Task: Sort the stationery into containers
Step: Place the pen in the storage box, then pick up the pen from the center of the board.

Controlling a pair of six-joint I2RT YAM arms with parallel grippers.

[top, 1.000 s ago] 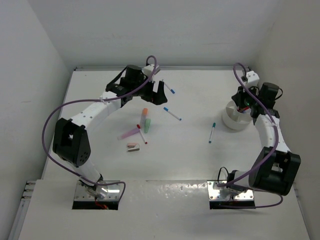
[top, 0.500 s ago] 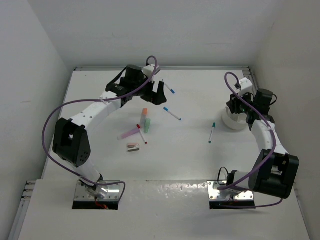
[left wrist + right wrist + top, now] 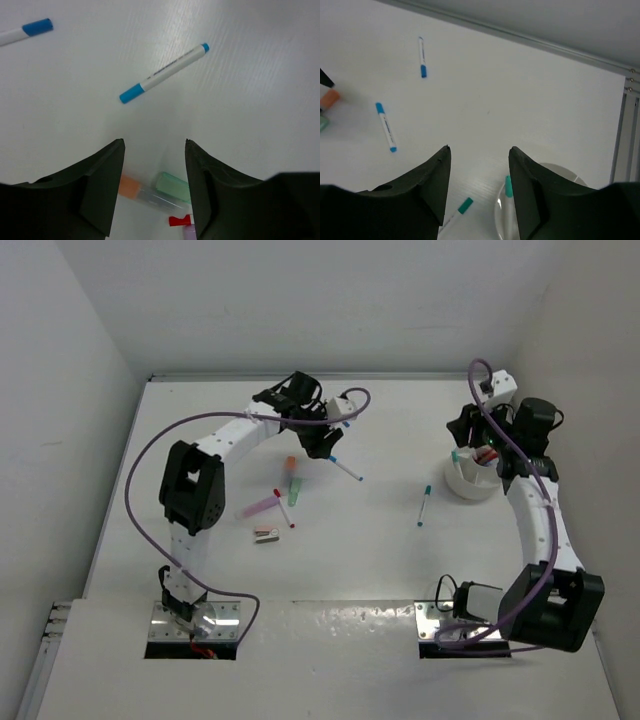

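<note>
My left gripper (image 3: 325,443) is open and empty, hanging over the table just behind a blue-capped pen (image 3: 345,468), which lies ahead of the jaws in the left wrist view (image 3: 162,73). An orange highlighter (image 3: 131,186), a green highlighter (image 3: 172,186) and a red pen cap (image 3: 180,220) show below between the fingers. A pink highlighter (image 3: 258,506) and a pinkish-brown block (image 3: 265,534) lie nearer. My right gripper (image 3: 462,426) is open and empty above the left side of the white tub (image 3: 470,486). A teal-capped pen (image 3: 508,186) rests in the tub (image 3: 560,167). Another teal-capped pen (image 3: 424,505) lies on the table.
A second blue-capped pen (image 3: 344,423) lies by the left wrist, towards the back wall. The table's side walls stand close to the tub on the right. The right wrist view shows both blue pens (image 3: 385,127) (image 3: 421,57) far to the left.
The left arm has swung and its gripper has moved right and nearer, over the blue pen. The right gripper has lifted away from the tub, and a teal pen now shows in it.
</note>
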